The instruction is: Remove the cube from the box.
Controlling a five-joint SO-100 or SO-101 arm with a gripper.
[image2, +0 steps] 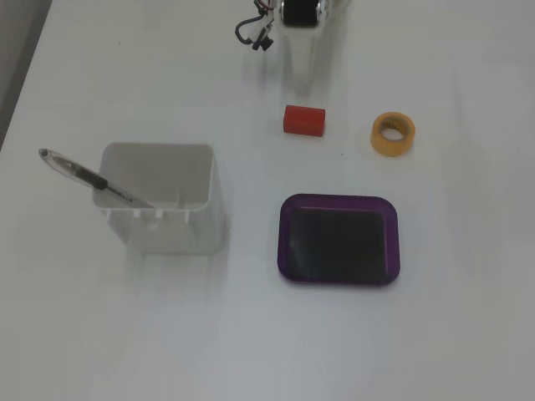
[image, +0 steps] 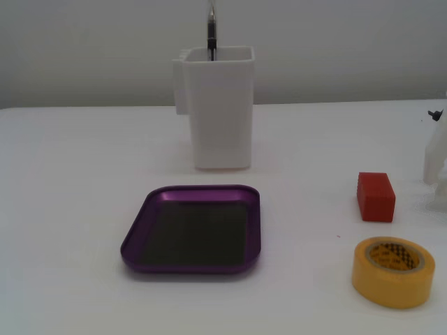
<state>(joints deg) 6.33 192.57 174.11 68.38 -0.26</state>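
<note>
Yellow tape roll [image: 392, 271] sits closest to the lens in a fixed view, and just behind it the cube [image: 376, 196] rests on the bare table, well clear of the box [image: 194, 228], whose dark bottom is empty. So the cube looks already out. From above, the cube [image2: 303, 119] lies just in front of the arm, long axis running across that view. The pincer itself can't be made out, so I cannot tell whether it's apart or together. A white container [image2: 159, 196] holds a pen [image2: 88, 178].
</note>
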